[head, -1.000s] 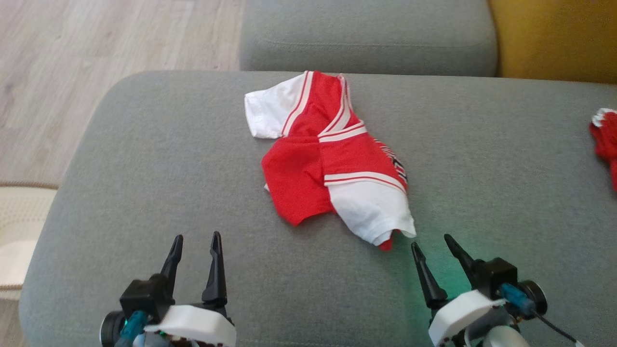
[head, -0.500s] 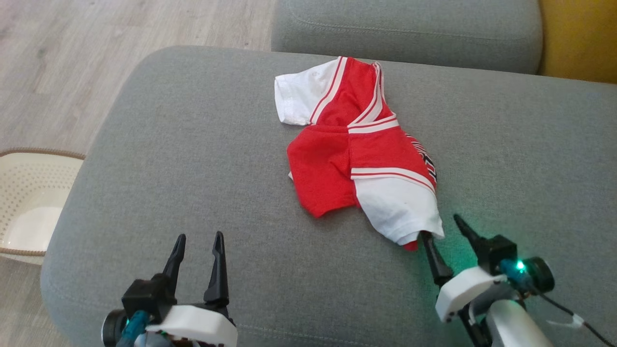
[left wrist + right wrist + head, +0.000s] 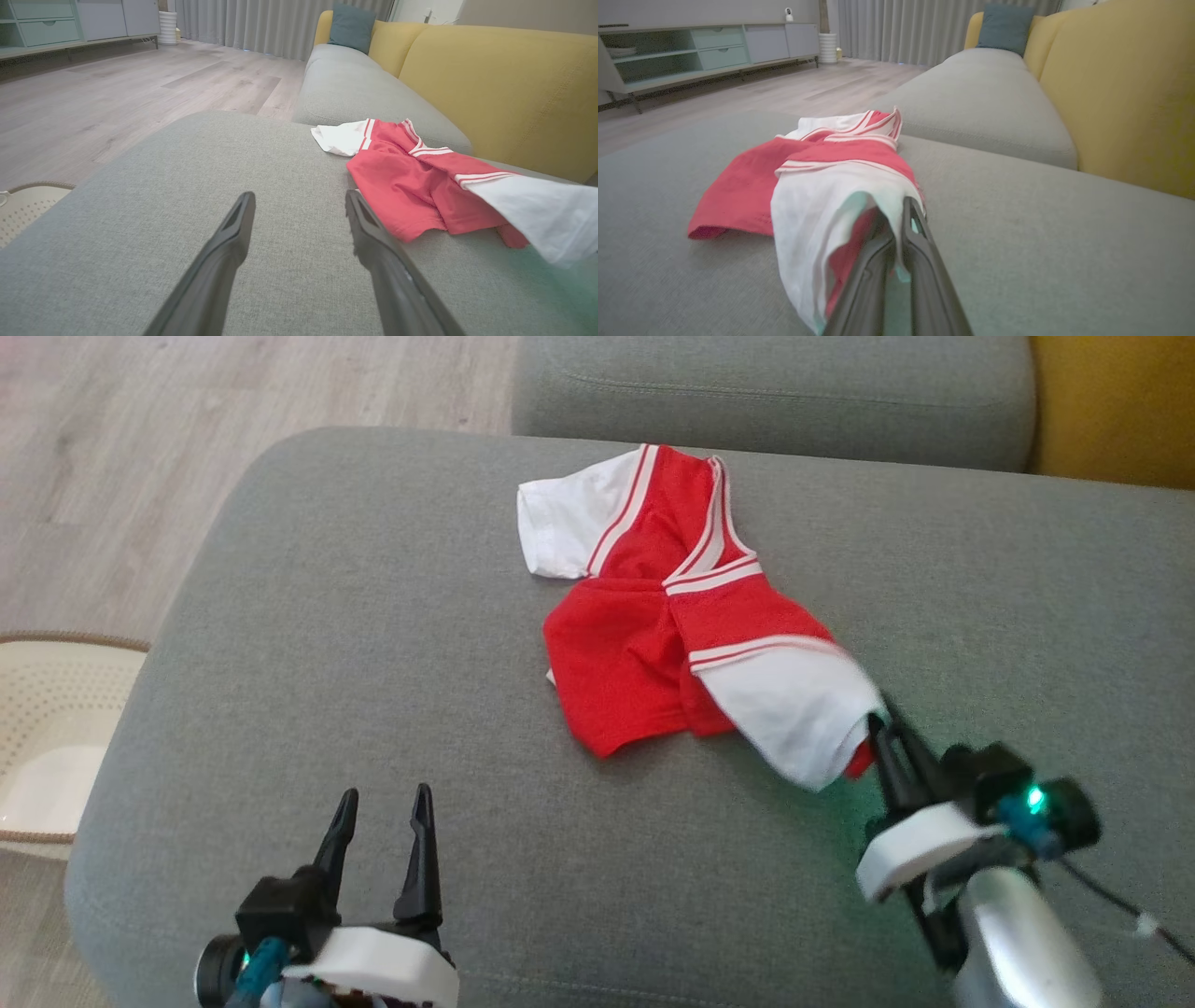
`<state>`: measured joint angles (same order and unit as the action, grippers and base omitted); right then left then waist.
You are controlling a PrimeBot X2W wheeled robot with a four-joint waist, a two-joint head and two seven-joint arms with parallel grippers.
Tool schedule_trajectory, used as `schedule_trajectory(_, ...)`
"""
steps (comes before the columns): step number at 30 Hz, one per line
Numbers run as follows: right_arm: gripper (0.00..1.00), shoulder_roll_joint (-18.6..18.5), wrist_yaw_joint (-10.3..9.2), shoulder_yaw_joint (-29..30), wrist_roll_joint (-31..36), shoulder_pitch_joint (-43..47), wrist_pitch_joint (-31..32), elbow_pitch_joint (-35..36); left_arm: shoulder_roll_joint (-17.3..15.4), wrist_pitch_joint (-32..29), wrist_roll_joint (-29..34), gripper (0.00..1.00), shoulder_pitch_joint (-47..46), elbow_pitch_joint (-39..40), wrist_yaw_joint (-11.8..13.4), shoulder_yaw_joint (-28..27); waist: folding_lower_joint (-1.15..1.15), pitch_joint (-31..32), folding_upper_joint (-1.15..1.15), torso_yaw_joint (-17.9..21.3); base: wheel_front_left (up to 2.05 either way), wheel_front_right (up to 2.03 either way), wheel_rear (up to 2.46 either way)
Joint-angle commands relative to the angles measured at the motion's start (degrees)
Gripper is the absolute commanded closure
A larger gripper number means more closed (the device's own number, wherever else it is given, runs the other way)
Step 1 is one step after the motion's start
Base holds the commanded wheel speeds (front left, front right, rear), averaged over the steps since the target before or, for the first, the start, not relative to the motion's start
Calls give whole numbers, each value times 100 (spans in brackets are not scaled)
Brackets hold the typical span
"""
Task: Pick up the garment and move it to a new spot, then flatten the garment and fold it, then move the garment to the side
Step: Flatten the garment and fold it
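A crumpled red garment (image 3: 653,635) with white sleeves and striped trim lies in the middle of the grey sofa seat (image 3: 373,663). My right gripper (image 3: 876,723) is shut on the cuff of its near white sleeve (image 3: 794,709), which is raised off the cushion. In the right wrist view the fingers pinch that sleeve (image 3: 817,219) at its edge, and the garment (image 3: 752,186) trails away behind it. My left gripper (image 3: 381,798) stands open at the lower left over bare cushion, well short of the garment (image 3: 411,186). Its fingers (image 3: 233,233) hold nothing.
A second grey seat cushion (image 3: 775,392) lies beyond, with the yellow sofa back (image 3: 1111,401) to the right. Wooden floor (image 3: 121,448) and a pale perforated basket (image 3: 47,737) lie off the cushion's left edge.
My right gripper has moved forward onto the near white sleeve, shut on its cuff and lifted it. The head camera has shifted. The left gripper has not moved.
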<state>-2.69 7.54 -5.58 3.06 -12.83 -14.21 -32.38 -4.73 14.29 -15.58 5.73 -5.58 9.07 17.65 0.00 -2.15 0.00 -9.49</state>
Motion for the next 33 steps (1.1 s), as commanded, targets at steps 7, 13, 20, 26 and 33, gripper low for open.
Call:
schedule_trajectory(7, 100, -24, -5, 703, 485, -725, -78, 825, 56, 71, 60, 0, -195, 219, 1, -244, 0, -6, 0, 201, 0, 0, 0)
schedule_trajectory(13, 100, -157, -5, 1338, 812, -1218, -21, 1335, 70, 71, 73, 0, -197, 205, -14, -235, 0, 13, 0, 291, 0, 0, 0)
schedule_trajectory(20, 100, -212, -5, 1471, 865, -1881, 110, 1730, 79, 71, 82, 0, -221, 190, -40, -224, 0, 20, 0, 296, 0, 0, 0)
schedule_trajectory(26, 100, -86, -5, 943, 764, -2454, 150, 1851, 84, 71, 104, 0, -282, 235, -59, -235, 0, -11, 0, 179, 0, 0, 0)
schedule_trajectory(33, 100, -23, -5, -475, 78, -2636, 105, 1339, 92, 71, 118, 0, -366, 265, -75, -260, 0, -97, 0, -125, 0, 0, 0)
